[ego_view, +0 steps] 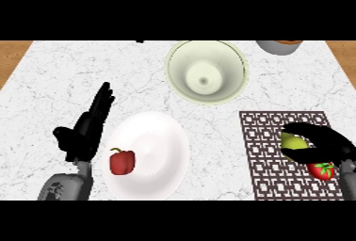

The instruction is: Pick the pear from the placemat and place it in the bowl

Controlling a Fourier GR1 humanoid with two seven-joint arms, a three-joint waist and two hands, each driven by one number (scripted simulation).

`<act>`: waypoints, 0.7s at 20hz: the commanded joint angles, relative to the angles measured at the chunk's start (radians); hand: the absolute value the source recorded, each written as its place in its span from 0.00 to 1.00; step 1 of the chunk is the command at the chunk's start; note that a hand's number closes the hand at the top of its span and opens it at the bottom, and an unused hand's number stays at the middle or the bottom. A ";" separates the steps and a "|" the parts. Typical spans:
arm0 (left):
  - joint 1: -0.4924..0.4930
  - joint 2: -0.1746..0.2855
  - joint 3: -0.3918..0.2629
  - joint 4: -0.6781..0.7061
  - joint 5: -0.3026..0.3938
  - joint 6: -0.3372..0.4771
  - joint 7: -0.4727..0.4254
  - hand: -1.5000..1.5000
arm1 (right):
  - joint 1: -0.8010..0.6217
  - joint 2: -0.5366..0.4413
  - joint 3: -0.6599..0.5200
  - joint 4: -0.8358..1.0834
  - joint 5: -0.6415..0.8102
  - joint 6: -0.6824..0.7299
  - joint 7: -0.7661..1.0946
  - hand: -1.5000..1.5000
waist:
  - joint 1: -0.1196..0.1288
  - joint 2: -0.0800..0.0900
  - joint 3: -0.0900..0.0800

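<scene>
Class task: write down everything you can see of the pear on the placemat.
The pear is yellow-green, smooth and rounded. Only its left part shows, and no stem is visible. It is near the middle of the dark patterned placemat, just beyond a red fruit. The right hand curls round it, with black fingers above and below it in the view. Whether it rests on the mat or is lifted cannot be told.
</scene>
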 commanded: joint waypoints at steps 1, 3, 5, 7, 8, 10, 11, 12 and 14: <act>-0.006 -0.014 -0.003 0.010 -0.003 0.003 -0.016 0.50 | 0.006 0.034 0.061 0.037 0.031 0.048 -0.118 1.00 | 0.006 0.013 0.020; -0.006 -0.007 -0.004 0.004 -0.014 0.001 -0.014 0.50 | 0.018 0.046 0.082 0.007 0.059 0.037 -0.118 1.00 | 0.005 0.012 0.020; 0.038 0.009 -0.007 -0.038 -0.007 -0.016 0.015 0.50 | 0.006 0.022 0.037 -0.006 0.006 0.076 -0.080 1.00 | 0.006 0.010 0.020; -0.013 0.022 0.031 -0.012 0.021 -0.031 0.017 0.50 | 0.055 0.054 0.032 -0.024 0.010 0.048 -0.131 1.00 | 0.001 0.011 0.020; -0.002 0.020 0.017 -0.013 0.000 -0.027 0.006 0.50 | 0.005 0.061 0.026 -0.006 -0.001 0.051 -0.085 1.00 | 0.004 0.011 0.020; -0.003 -0.017 -0.001 0.030 -0.014 -0.001 -0.034 0.50 | 0.010 0.146 0.145 -0.124 0.045 0.033 -0.095 1.00 | 0.002 0.010 0.019; -0.024 -0.012 -0.001 0.044 -0.017 -0.004 -0.013 0.50 | -0.016 0.169 0.199 -0.148 0.071 0.047 -0.175 1.00 | 0.008 0.011 0.020; -0.013 -0.001 -0.006 0.008 -0.019 -0.009 -0.002 0.50 | -0.039 0.196 0.244 -0.200 0.077 0.057 -0.206 1.00 | 0.023 0.004 0.020; -0.022 -0.018 -0.018 0.029 -0.009 -0.017 0.008 0.50 | -0.119 0.267 0.370 -0.264 0.127 0.066 -0.262 1.00 | 0.052 0.003 0.020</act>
